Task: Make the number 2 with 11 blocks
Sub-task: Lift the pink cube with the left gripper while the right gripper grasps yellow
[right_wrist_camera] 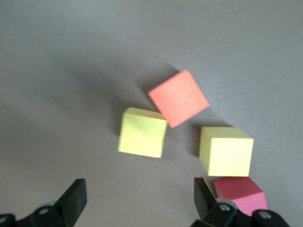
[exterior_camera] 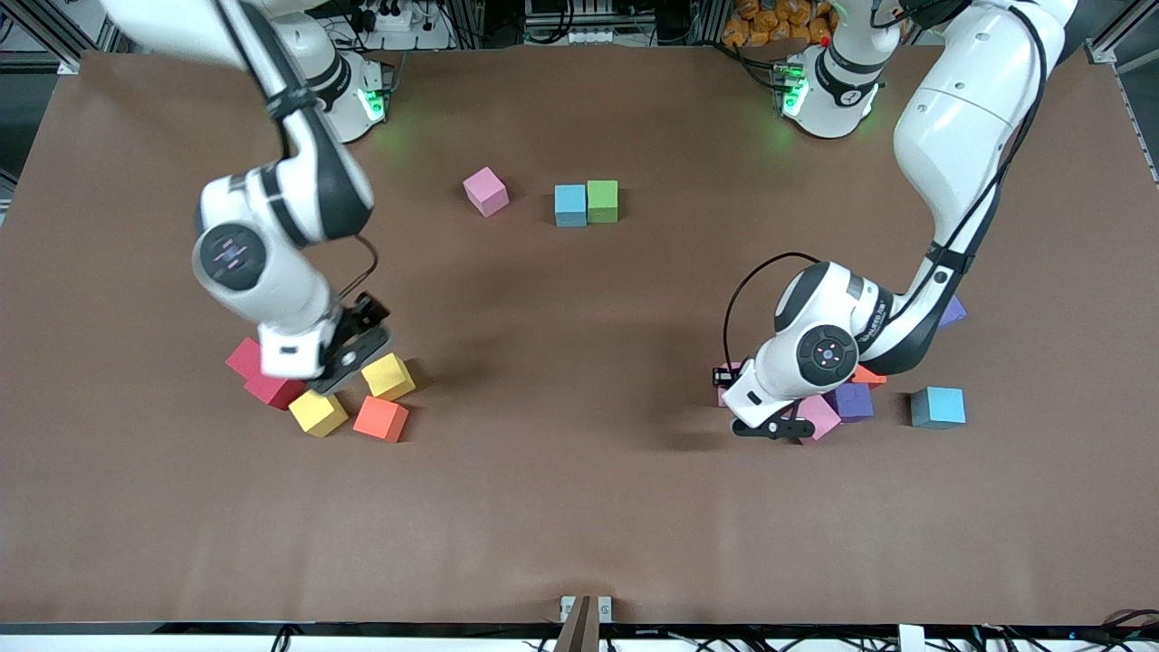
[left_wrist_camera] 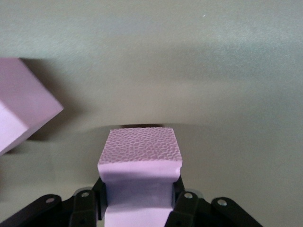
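left gripper clamps pink block | second pink cube beside | right gripper agape

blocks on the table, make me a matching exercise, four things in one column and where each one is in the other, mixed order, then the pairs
Things:
1. green block
2. orange block
3. left gripper
4. right gripper

Places or states:
A. open above the cluster of yellow and red blocks
B. touching the blue block, farther from the front camera than both clusters
C. shut on a pink block
D. nearest the front camera in the cluster at the right arm's end

Pairs: 1-B, 2-D, 3-C, 4-A
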Tool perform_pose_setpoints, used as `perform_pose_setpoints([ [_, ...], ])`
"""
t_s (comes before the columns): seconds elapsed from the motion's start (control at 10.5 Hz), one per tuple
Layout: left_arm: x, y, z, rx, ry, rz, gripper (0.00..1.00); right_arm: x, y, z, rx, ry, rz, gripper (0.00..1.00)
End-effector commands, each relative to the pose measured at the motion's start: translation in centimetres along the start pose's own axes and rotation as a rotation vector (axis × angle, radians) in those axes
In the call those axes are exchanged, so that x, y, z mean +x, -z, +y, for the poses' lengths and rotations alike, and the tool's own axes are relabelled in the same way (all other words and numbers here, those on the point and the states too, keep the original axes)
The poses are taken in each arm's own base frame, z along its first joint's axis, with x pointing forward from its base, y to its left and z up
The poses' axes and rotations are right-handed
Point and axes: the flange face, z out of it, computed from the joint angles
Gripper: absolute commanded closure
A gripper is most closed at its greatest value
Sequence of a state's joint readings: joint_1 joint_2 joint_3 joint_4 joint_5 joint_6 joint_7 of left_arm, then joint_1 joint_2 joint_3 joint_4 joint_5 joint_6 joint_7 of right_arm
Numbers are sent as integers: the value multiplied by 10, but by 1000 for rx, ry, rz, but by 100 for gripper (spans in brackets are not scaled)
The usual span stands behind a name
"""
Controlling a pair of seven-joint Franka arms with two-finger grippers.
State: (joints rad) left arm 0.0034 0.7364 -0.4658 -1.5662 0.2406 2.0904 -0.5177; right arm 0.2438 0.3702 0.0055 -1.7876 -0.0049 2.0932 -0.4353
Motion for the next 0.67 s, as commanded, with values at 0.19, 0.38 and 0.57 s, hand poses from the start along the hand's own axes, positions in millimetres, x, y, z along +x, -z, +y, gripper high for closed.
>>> perform_pose_setpoints([
  [0.19, -36, 28, 13, 32, 202, -133, 59, 21, -47, 1, 102, -41, -5, 0],
  [0.38, -56, 34, 21, -2, 433, -189, 60, 24, -76, -6, 97, -35, 0, 0],
  [0.57, -77, 39, 44, 7, 584, -206, 60, 22, -95, -12, 86, -30, 17, 0],
])
